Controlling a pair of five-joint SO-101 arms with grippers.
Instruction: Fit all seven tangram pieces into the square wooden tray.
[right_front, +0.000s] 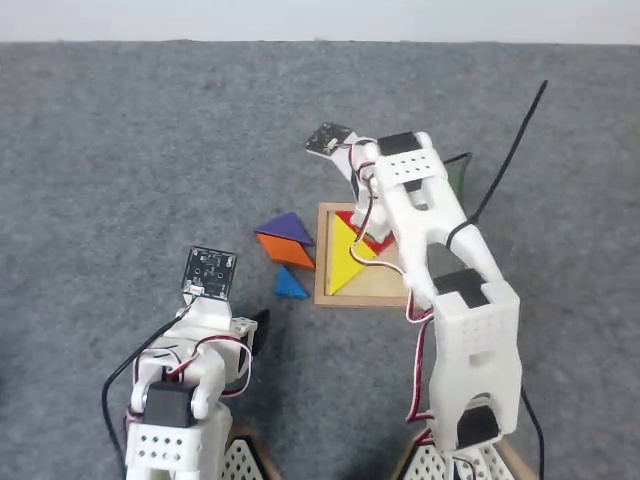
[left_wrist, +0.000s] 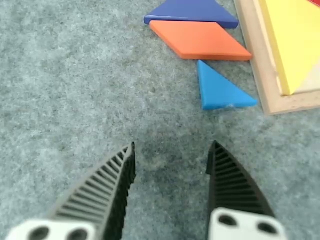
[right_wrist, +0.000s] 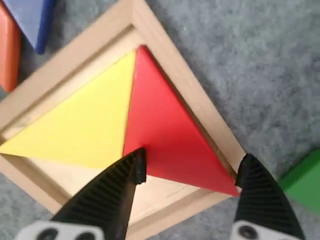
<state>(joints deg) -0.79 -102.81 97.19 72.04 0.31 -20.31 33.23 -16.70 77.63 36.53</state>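
The square wooden tray (right_front: 330, 297) holds a yellow triangle (right_front: 345, 262) and a red triangle (right_wrist: 165, 125) side by side, with bare wood beside them. My right gripper (right_wrist: 194, 160) hangs open just over the red triangle's long edge, holding nothing. On the carpet left of the tray lie a dark blue triangle (right_front: 285, 227), an orange parallelogram (right_front: 288, 250) and a small blue triangle (right_front: 290, 285). A green piece (right_front: 458, 172) lies beyond the tray on the right. My left gripper (left_wrist: 173, 150) is open and empty, low over the carpet, short of the small blue triangle (left_wrist: 220, 92).
Grey carpet covers the whole table. The right arm (right_front: 440, 250) stretches over the tray's right side and hides part of it. Wooden arm bases sit at the near edge. Open carpet lies to the far left and far right.
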